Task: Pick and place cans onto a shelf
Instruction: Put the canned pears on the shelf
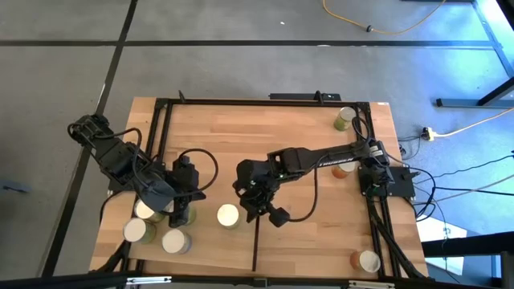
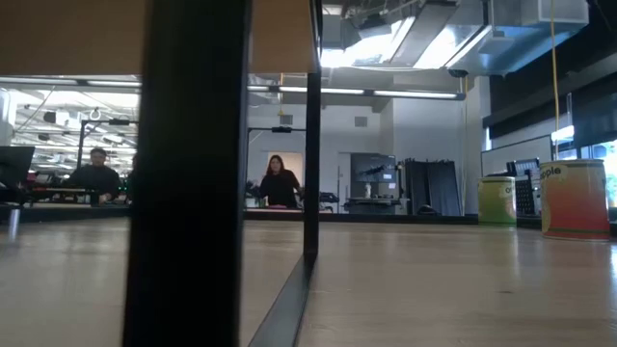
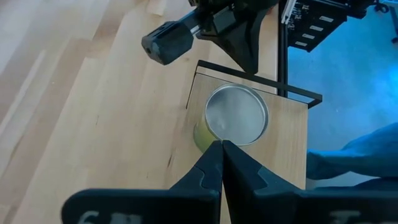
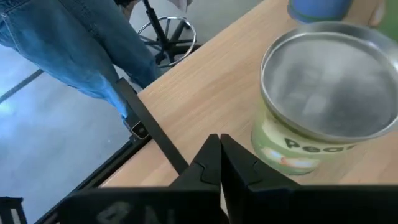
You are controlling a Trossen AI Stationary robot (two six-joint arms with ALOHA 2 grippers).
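Note:
A can (image 1: 228,215) with a pale round top and green side stands upright on the pale wood shelf (image 1: 207,253), close to the shelf's thin dark divider (image 1: 255,247). The same can shows in the left wrist view (image 3: 236,115) and the right wrist view (image 4: 323,106). My left gripper (image 1: 186,210) hangs shut to the can's left, and my right gripper (image 1: 257,207) hangs shut to its right. Neither holds anything. Four more cans (image 1: 144,212) (image 1: 135,231) (image 1: 175,241) stand at the shelf's left end.
A green can (image 1: 345,119) stands at the far right, an orange one (image 1: 344,168) beside the right arm's base, another (image 1: 365,261) at the near right. Dark frame rails (image 1: 161,144) run along the table's left and right sides. Jeans-clad legs (image 4: 68,56) show beyond the table's edge.

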